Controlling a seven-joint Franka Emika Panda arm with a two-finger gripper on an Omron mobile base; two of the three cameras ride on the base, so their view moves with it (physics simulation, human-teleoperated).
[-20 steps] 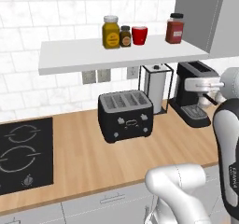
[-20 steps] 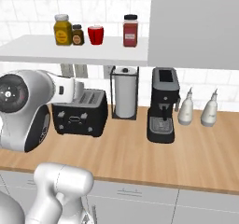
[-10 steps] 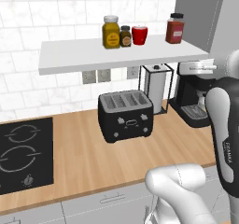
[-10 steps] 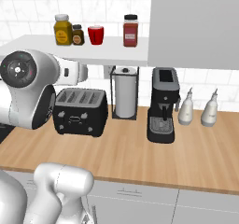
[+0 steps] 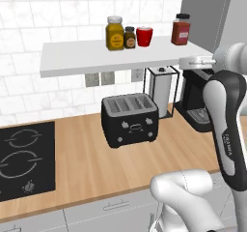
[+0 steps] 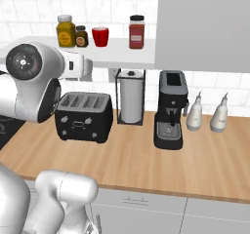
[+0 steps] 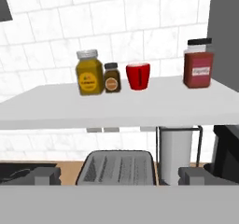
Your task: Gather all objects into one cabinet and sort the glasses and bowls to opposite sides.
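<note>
approach step: hand [image 7: 119, 174] empty, fingers wide apart, facing red cup [image 7: 138, 75] on shelf [image 7: 116, 106]. next move needs a rise and forward reach.

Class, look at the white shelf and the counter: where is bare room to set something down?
Free: the white shelf left of the yellow jar; the gap between red cup and red spice jar; the counter before the toaster. Crowded: the two jars and cup stand close together.
</note>
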